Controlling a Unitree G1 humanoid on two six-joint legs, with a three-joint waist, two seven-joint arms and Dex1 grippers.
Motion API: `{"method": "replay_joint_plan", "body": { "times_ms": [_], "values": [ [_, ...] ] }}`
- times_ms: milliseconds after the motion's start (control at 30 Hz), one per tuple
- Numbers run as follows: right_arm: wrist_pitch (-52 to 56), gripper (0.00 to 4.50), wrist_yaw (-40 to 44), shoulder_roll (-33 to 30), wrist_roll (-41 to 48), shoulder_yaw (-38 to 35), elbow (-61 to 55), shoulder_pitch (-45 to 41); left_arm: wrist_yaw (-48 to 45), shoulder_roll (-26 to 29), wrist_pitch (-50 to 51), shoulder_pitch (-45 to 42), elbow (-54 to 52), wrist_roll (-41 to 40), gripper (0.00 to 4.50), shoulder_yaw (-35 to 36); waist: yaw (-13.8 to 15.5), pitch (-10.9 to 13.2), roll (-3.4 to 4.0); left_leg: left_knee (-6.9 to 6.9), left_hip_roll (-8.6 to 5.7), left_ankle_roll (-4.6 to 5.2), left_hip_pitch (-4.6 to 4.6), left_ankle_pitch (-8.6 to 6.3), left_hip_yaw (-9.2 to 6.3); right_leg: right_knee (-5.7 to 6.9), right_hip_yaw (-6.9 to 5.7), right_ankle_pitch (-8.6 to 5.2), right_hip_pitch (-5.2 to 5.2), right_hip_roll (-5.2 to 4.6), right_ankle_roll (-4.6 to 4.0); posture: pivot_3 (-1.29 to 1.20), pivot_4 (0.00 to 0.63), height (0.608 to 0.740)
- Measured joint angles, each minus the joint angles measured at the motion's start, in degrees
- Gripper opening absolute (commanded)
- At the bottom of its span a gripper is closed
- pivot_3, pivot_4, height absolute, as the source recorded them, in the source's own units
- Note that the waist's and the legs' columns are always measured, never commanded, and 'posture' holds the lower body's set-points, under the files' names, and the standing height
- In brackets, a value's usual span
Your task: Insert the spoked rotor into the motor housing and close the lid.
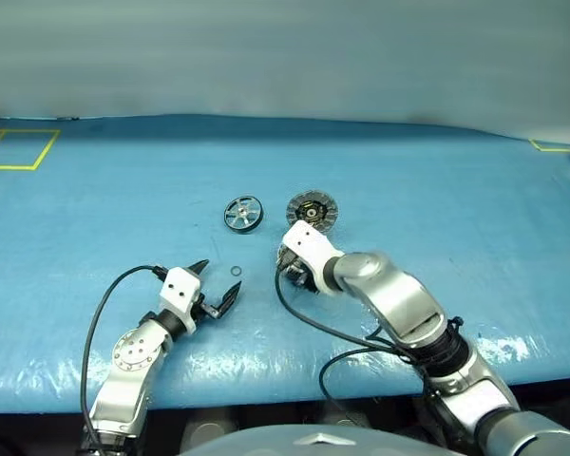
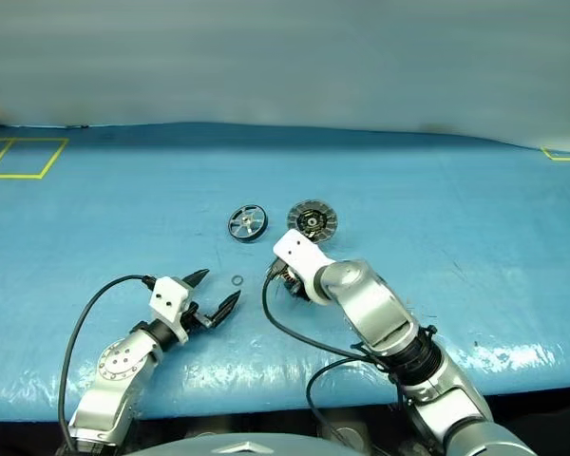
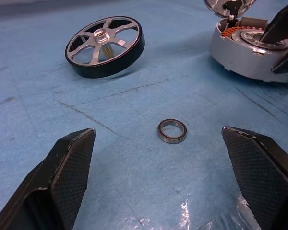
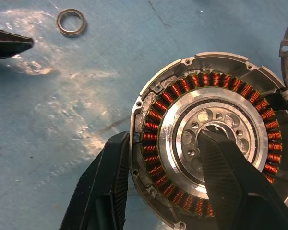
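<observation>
Right gripper (image 4: 161, 184): I see it clamped on the housing (image 4: 209, 139) wall, one finger inside, one outside.
Left gripper (image 3: 168, 177): wide, holding nothing, near the housing.
Wheel (image 1: 243, 213): flat on the table (image 1: 456, 190), just beyond the housing.
Lid (image 1: 312, 210): beside the wheel.
Small ring (image 3: 172, 130): between left gripper and housing.

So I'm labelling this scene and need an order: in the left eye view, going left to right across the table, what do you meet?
Left tool → small metal ring → spoked rotor → lid. The right tool and the motor housing overlap beneath the lid, so I leave them out.
</observation>
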Motion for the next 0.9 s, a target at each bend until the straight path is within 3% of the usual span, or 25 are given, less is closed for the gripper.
{"method": "replay_joint_plan", "body": {
  "times_ms": [300, 467, 667, 900],
  "values": [
    [7.8, 1.86, -3.79, 8.13, 2.89, -0.3, -5.44, 2.7, 0.25, 0.83, 2.31, 0.22, -3.69, -0.01, 4.5, 0.08, -0.18, -0.04, -0.02, -0.05, 0.12, -0.05, 0.0, 0.03, -0.02, -0.01, -0.02, -0.09, -0.04, 0.0, -0.28, 0.0, 0.15, 0.74],
    [7.25, 1.86, -5.38, 8.31, 3.9, 0.85, -5.74, 2.72, 0.79, 0.83, 4.16, 0.23, -5.48, -0.01, 4.5, 0.05, -0.47, -0.02, -0.01, -0.1, 0.12, -0.07, -0.01, 0.03, -0.02, -0.01, -0.02, -0.1, -0.06, 0.01, -0.29, 0.0, 0.15, 0.74],
    [2.31, 1.86, -7.33, 4.31, 3.87, 6.45, -4.88, 1.38, 1.21, 0.84, 5.56, 0.32, -7.04, -0.05, 4.5, 0.02, -0.67, 0.02, 0.06, -0.07, 0.17, -0.16, 0.0, 0.11, -0.01, -0.02, -0.04, -0.08, -0.13, 0.03, -0.35, 0.0, 0.15, 0.74],
    [0.07, 4.06, -7.57, 4.17, 5.04, 6.42, -3.55, 0.91, 1.32, 0.83, 6.68, 0.43, -7.27, -0.08, 4.5, 0.05, -0.27, 0.19, 0.24, -0.11, 0.11, -0.15, -0.11, 0.13, -0.02, -0.04, -0.08, -0.03, -0.21, 0.04, -0.38, 0.0, 0.15, 0.74]
  ]
}}
